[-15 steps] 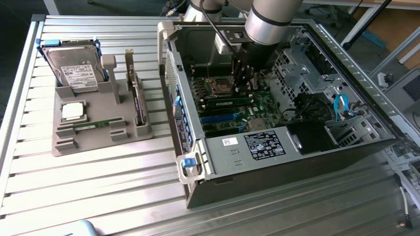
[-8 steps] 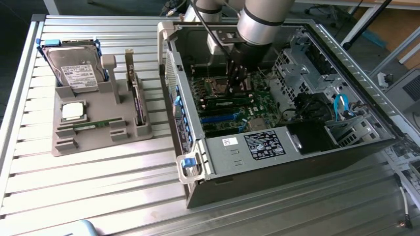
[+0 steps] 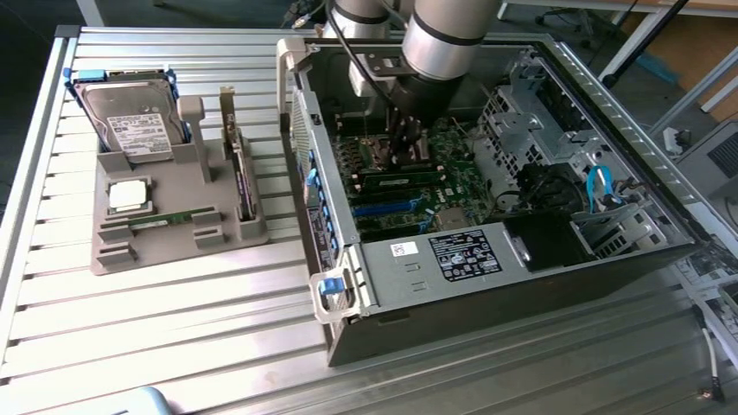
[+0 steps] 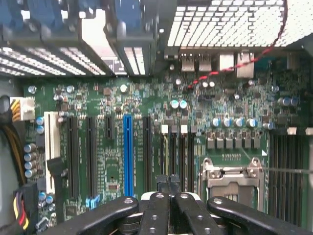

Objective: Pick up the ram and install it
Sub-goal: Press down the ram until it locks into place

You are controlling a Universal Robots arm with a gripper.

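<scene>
One ram (image 3: 162, 221), a thin green stick, lies flat in the grey holder (image 3: 173, 252) on the exterior view's left. A second alike ram (image 3: 398, 181) sits in a memory slot on the motherboard inside the open computer case (image 3: 461, 259). My gripper (image 3: 406, 154) reaches down into the case just above that stick. In the wrist view the gripper (image 4: 168, 180) is shut, its black fingertips pressed together with nothing visible between them. They hover over the row of memory slots (image 4: 182, 152). One slot holds the ram (image 4: 166, 154), seen edge-on.
The holder also carries a hard drive (image 3: 133, 125), a square silver processor (image 3: 127, 194) and an upright expansion card (image 3: 240, 173). Inside the case are a blue card slot (image 4: 128, 152), the processor socket (image 4: 230, 178), drive cages and cables. The case walls stand close around the arm.
</scene>
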